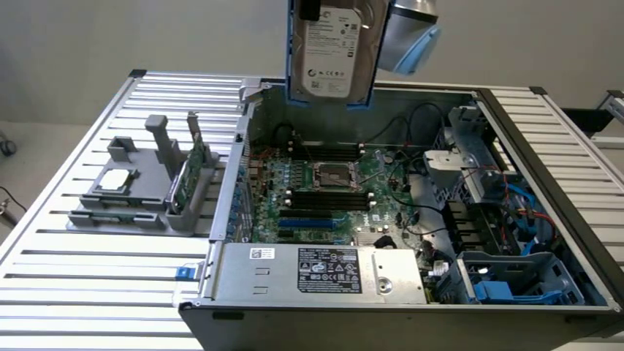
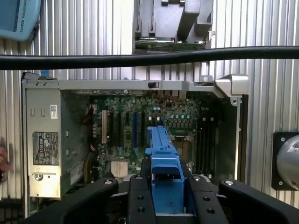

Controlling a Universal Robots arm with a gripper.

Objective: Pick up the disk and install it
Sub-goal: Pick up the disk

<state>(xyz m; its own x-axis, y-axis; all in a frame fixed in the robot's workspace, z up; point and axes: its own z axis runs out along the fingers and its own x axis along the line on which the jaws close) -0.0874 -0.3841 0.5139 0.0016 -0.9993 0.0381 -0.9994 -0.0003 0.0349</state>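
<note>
The gripper [image 2: 167, 189] is closed on the disk [image 1: 329, 51], a flat silver-grey metal hard drive with a white label, framed by a blue plastic carrier; in the wrist view the black fingers [image 2: 140, 196] press on either side of the blue carrier, so the jaws stand partly closed at carrier width. The disk hangs upright, well above the far edge of the open grey metal computer case [image 1: 292, 329], touching nothing inside it. Probable hazards are as follows. The grip sits at one end of the carrier, with the full length of the drive hanging below; a slip or swing in the jaws would likely tilt the disk and spoil its alignment with any bay rails. The green motherboard [image 1: 332, 183] lies inside the case almost directly beneath the disk; a dropped drive would strike its sockets and slots. The loose blue and black cables [image 1: 531, 205], inside the case toward the exterior view's right, lie near the grey drive cage with a blue insert [image 1: 502, 285]; a carrier corner could snag them. The thick black cable [image 2: 149, 58] crossing the wrist view over the case could catch on the arm. The grey plastic holder with a thin green circuit card [image 1: 180, 186] stands outside the case, well apart; the collision risk there appears low.
</note>
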